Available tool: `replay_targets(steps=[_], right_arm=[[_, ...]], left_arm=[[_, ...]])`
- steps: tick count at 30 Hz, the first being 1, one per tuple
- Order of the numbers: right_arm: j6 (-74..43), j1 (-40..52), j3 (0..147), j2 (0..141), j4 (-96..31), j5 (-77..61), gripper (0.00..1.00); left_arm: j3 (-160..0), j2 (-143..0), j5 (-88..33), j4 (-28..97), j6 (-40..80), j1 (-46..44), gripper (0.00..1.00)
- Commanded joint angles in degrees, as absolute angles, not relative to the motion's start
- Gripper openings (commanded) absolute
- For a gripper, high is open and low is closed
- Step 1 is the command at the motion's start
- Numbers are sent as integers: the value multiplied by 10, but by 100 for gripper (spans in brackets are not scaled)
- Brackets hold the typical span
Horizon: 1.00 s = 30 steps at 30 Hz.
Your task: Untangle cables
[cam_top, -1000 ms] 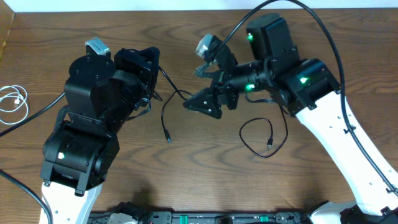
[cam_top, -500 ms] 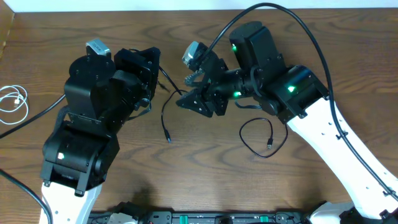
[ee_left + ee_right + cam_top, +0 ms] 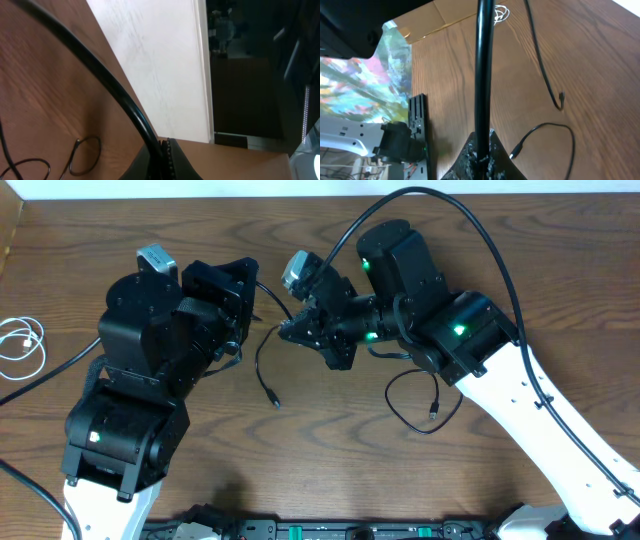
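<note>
2 hands meet near the middle of the bench (image 3: 330, 480), close but not touching, with 1 stretched black cable (image 3: 483, 65) between them. The left hand (image 3: 163, 153) is clamped on it, the cord leaving its fingertips up and to the left. The right hand (image 3: 483, 149) is clamped too, the cord rising straight from its tips. From overhead I see that both hold the same cord. A thin span crosses the short gap, and a free tail curves down to a plug lying on the wood. Holding it taut and off the bench probably serves to draw it clear of the other cables. 1 looped black cable (image 3: 432, 408) lies slack beneath the right arm, apart from the held one. 1 white cable (image 3: 22, 338) is coiled well away at the left edge.
</note>
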State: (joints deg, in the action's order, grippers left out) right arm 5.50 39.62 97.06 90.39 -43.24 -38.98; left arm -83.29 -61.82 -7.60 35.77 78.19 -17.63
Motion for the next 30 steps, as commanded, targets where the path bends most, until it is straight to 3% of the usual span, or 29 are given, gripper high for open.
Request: replay_targets(steps=[1,7,11,16,21,30], right_arm=[[22,397,974,908,-430,-391,1],[-66,397,974,907,-421,-389,1],[-178,390,974,907,-402,-389,1],[-317,373,974,907,-387,-390,1],[-442,354,974,907,-378,-389,1],[-642,341,974,907,-332,-389,1]], left_arm=[[-839,-613,-74,364,783,-174,7],[-839,-614,23,418,783,-174,9],[-839,-618,74,458,766,-174,14],[-839,-629,82,495,728,-174,31],[-839,-639,82,528,686,-174,32],[-839,-643,-80,516,481,-174,32]])
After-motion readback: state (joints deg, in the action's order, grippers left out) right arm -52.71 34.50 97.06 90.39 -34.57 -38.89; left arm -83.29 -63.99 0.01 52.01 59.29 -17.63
